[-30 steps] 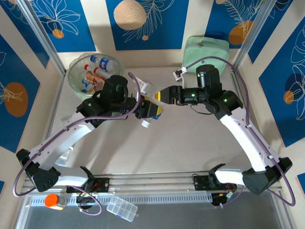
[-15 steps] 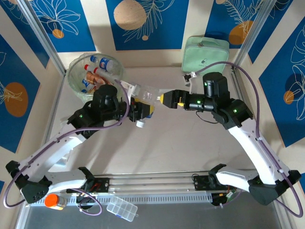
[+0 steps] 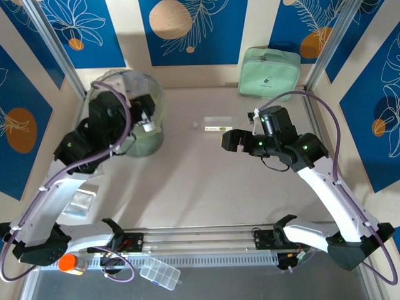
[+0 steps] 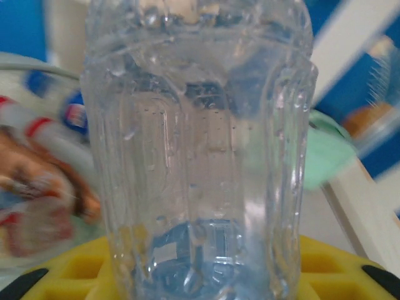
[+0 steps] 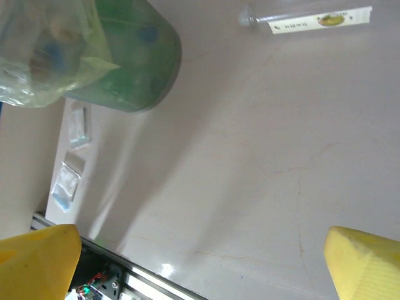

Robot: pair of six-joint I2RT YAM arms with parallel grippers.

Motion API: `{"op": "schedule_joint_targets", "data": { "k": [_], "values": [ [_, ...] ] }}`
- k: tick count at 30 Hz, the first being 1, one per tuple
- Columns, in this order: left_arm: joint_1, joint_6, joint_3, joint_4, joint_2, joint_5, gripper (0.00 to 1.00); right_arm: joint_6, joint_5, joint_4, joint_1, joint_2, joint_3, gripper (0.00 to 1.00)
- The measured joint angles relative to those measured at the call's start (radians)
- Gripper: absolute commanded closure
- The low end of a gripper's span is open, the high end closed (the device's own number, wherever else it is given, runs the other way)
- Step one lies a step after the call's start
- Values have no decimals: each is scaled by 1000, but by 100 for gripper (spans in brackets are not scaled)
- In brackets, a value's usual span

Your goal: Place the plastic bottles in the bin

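Left jaws are clenching a bottle point(image 4: 200, 156) beside the bin point(image 3: 134, 78); letting go early risks it bouncing off the rim; right jaws are hanging released.

Clear bottle point(image 4: 200, 150); yellow right claw fingers point(image 5: 37, 261); green-lined bin point(image 5: 125, 75)

Left arm climbs from its base at seven o'clock, elbow high, wrist out at ten o'clock. The left claw point(image 3: 146, 119) is clamped tight on a clear bottle point(image 4: 200, 156), yellow fingers point(image 4: 340, 269) hugging its base. Right arm arcs up from five o'clock, elbow bent at three. The right claw point(image 3: 225, 140) points toward nine, its pads point(image 5: 37, 262) spread wide, gripping nothing.
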Motion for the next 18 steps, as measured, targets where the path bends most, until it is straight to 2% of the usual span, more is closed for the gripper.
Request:
{"op": "schedule_joint_targets", "data": {
  "k": [5, 11, 18],
  "values": [
    [191, -177, 98, -172, 58, -50, 85, -3, 16, -27, 0, 2, -14, 0],
    [276, -329, 103, -297, 156, -74, 85, -3, 15, -34, 0, 2, -26, 0],
    [415, -373, 104, -281, 261, -30, 81, -3, 12, -53, 1, 2, -38, 0]
  ]
}}
